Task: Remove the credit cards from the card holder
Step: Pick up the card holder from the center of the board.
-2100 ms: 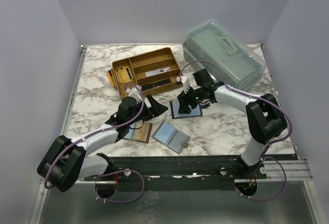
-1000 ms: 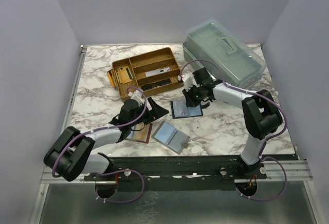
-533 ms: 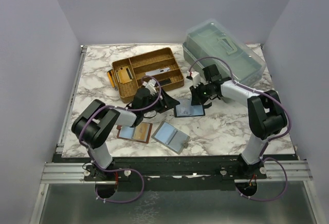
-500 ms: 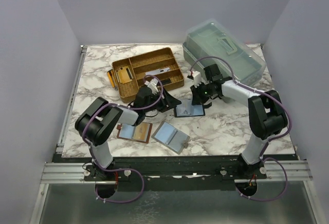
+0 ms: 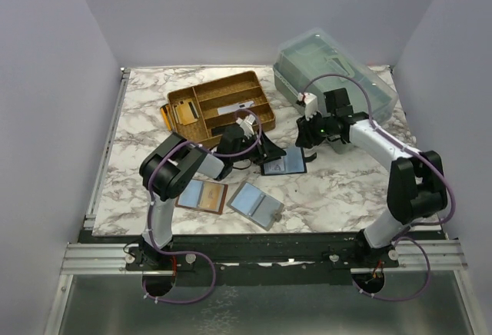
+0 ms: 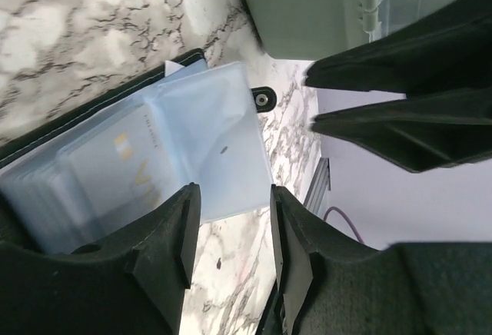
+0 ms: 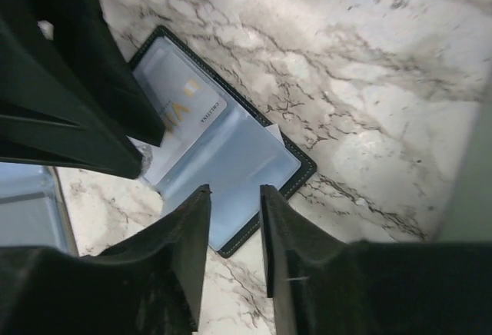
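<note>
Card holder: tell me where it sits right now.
Top view: the card holder lies open midway across the table, just in front of the gold tray, the left pincer at its left edge, the right pincer off its far right corner.

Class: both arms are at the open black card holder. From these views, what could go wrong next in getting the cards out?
1. The left gripper stands open astride the loose pocket flap, not the credit card; closing might pinch plastic and lift the whole card holder.
2. The right gripper appears to hover open above it, so nothing visibly pins the holder; it could slide.
3. The grippers sit close together and may collide.
</note>
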Controlling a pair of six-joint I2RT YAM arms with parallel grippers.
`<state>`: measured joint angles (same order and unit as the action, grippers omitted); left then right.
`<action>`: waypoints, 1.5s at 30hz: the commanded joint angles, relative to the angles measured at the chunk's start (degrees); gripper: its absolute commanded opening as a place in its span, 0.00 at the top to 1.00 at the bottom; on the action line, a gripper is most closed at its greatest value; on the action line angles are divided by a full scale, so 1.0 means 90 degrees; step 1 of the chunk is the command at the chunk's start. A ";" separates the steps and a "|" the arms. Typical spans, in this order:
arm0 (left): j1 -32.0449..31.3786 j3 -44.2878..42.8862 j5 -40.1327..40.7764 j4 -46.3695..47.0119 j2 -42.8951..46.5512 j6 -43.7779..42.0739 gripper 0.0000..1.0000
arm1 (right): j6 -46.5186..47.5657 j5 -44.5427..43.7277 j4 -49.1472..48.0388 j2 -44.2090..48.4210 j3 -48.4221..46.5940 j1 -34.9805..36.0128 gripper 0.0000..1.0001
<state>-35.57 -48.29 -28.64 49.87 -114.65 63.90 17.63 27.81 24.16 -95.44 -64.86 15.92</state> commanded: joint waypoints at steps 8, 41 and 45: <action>-0.0218 0.0228 0.0561 0.0200 0.0406 -0.0206 0.53 | -0.0408 0.2483 -0.0429 0.0660 0.0515 -0.0434 0.51; 0.0066 0.2528 0.1407 0.0637 0.1945 -0.0298 0.30 | -0.2308 0.2252 -0.1295 -0.1274 0.0677 -0.0187 0.44; 0.0064 0.2443 0.1318 0.0853 0.1824 -0.0236 0.31 | -0.2451 0.2222 -0.1298 -0.1449 0.0628 -0.0168 0.45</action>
<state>-35.07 -24.58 -14.35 52.71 -96.92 60.99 -1.52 49.36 13.72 -106.08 -59.51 14.33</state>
